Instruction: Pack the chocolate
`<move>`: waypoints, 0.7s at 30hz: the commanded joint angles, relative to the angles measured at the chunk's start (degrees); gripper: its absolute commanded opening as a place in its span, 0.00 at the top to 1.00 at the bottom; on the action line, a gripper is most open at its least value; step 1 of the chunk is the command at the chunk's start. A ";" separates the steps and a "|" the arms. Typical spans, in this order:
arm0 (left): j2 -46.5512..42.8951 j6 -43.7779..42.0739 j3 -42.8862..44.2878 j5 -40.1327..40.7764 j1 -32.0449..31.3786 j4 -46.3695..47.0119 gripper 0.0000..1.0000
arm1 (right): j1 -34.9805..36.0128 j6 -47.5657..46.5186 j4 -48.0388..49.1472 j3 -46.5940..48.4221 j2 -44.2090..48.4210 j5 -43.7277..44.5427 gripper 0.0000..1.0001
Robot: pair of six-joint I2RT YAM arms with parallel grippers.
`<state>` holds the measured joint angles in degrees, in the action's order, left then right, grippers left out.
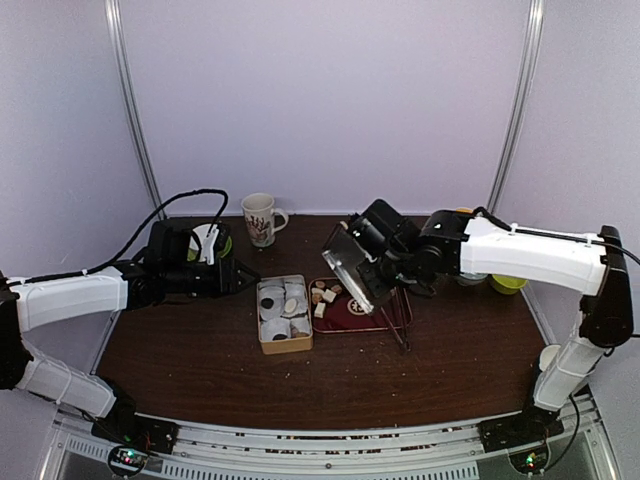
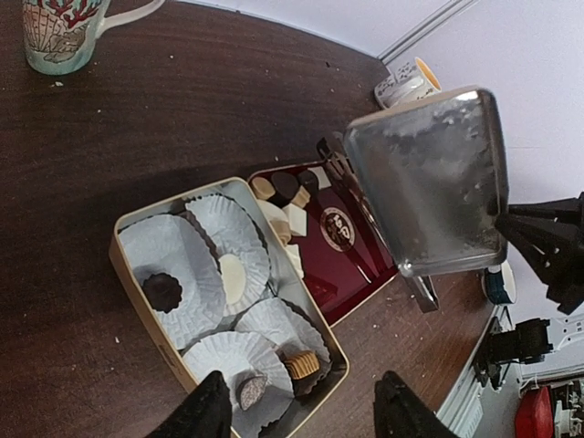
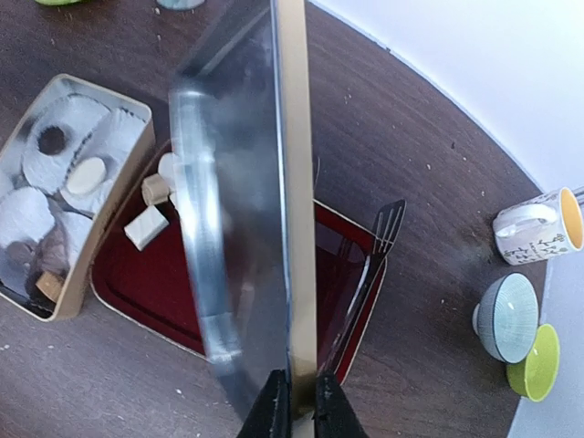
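— Dark table (image 1: 200, 370), item one: chocolate (image 1: 322, 296), where?
— Some in the box (image 1: 286, 348); loose pieces on the red tray (image 1: 340, 320), left of the raised lid (image 1: 352, 265). Nearer: the right gripper (image 3: 297, 401), pinching that lid's edge. Opposite, the left gripper (image 2: 301, 406): half open, empty.

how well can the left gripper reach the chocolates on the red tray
Probably yes: the left gripper is open, with only the box between it and the chocolates; the lid in the right gripper hangs close over the tray.
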<state>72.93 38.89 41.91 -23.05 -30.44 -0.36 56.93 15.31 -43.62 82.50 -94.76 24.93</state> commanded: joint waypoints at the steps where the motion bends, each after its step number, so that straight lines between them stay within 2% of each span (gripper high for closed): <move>1: -1.49 -1.09 1.69 0.79 -0.15 0.41 0.44 | 3.19 -0.21 -9.80 6.90 -6.64 12.51 0.92; 6: -1.90 -1.67 1.61 1.14 -0.19 -0.44 0.44 | 6.04 0.13 -15.33 12.09 -12.11 17.01 0.91; 11: -1.53 -1.97 1.27 1.32 -0.16 -0.39 0.44 | 8.60 0.09 -16.84 14.15 -15.35 18.48 0.85; 17: -1.03 -1.77 0.59 0.38 -0.16 0.33 0.44 | 8.92 0.47 -14.76 13.33 -15.09 12.96 0.76; 21: -1.15 -2.04 0.32 -0.53 -0.15 -0.49 0.44 | 8.09 0.22 -10.11 9.23 -11.33 5.78 0.75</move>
<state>72.20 37.95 41.91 -22.74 -30.44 -1.54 65.73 15.20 -57.41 95.07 -110.06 36.88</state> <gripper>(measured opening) 0.562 0.247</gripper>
